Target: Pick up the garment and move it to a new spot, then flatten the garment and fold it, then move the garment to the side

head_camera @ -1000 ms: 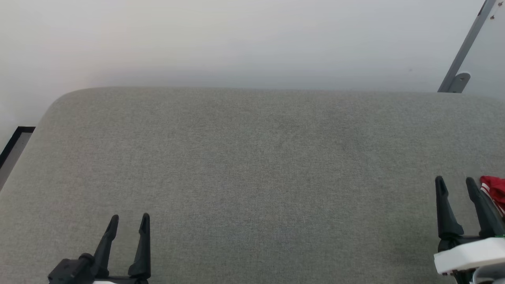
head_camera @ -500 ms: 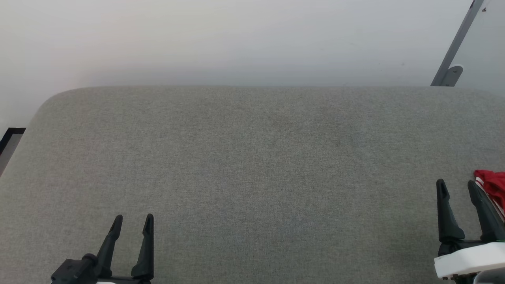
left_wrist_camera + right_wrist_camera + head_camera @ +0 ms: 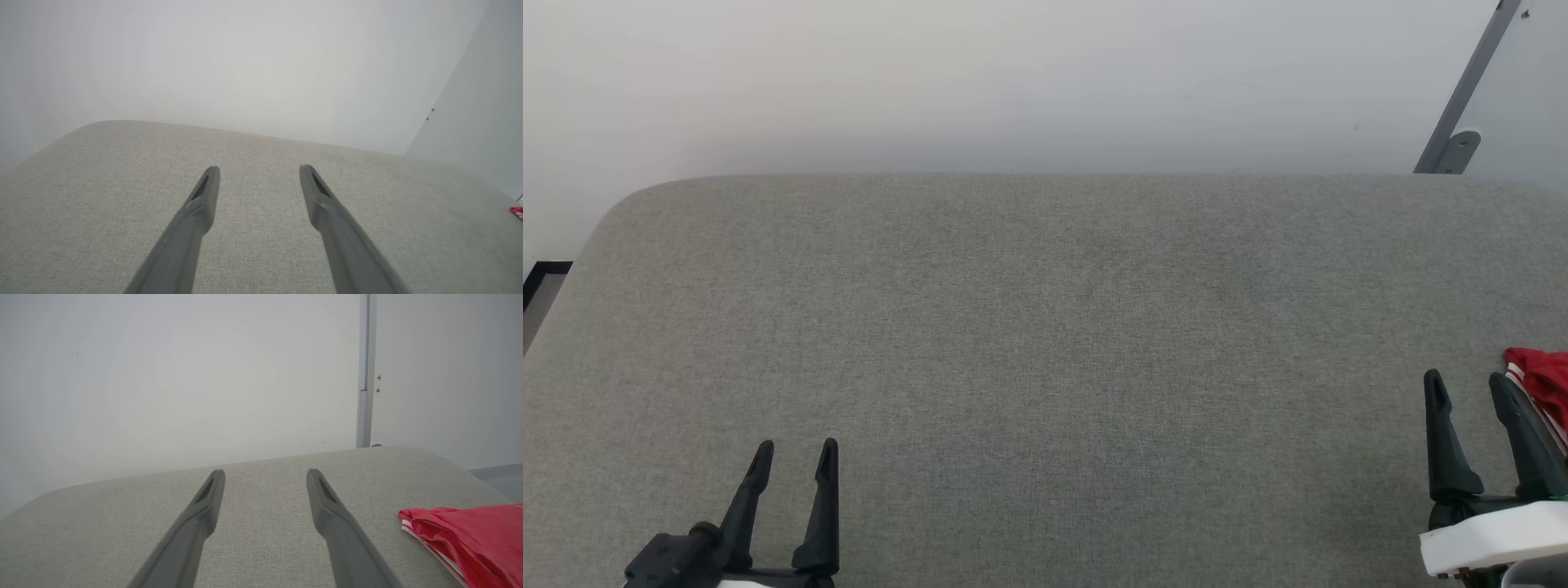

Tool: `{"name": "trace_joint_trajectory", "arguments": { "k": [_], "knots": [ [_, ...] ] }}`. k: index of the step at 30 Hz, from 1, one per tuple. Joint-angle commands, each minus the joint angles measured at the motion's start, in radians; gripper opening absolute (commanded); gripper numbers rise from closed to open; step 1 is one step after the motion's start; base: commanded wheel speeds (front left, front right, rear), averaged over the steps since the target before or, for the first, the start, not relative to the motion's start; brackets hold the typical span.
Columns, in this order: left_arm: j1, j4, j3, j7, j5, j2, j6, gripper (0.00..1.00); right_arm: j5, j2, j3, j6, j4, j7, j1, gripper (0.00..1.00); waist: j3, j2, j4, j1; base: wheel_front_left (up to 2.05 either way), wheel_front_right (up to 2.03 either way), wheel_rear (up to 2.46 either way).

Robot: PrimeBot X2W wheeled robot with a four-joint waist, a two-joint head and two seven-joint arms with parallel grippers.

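Two end effectors, left (image 3: pixel 796 446), right (image 3: pixel 1464 376), spread wide, empty.

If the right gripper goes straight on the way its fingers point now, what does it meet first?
Probably nothing soon: the right gripper points over the grey cushion toward the white wall. The garment lies to its right, off that line.

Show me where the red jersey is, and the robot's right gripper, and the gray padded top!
red jersey (image 3: pixel 470 535): right wrist view, on its red cloth near the striped trim.
right gripper (image 3: pixel 1465 378): head view, midway between the tips of its fingers.
gray padded top (image 3: pixel 1045 327): head view, on its bare middle.
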Motion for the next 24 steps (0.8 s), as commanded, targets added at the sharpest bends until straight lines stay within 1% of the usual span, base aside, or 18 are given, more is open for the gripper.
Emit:
{"name": "trace_joint_trajectory", "arguments": {
  "k": [1, 24],
  "knots": [
    [-0.011, -0.003, 0.001, -0.005, -0.003, 0.002, 0.001, 1.0, -0.004, 0.005, -0.001, -0.001, -0.006, -0.002, 0.004, 1.0, 0.001, -0.0001, 0.0, 0.0, 0.0, 0.0, 0.0],
    [-0.019, 0.004, 0.004, -0.005, -0.017, 0.01, 0.001, 1.0, -0.005, -0.002, 0.022, -0.001, 0.011, -0.005, -0.021, 1.0, 0.008, -0.0001, -0.006, 0.0, 0.0, 0.0, 0.0]
  ]
}}
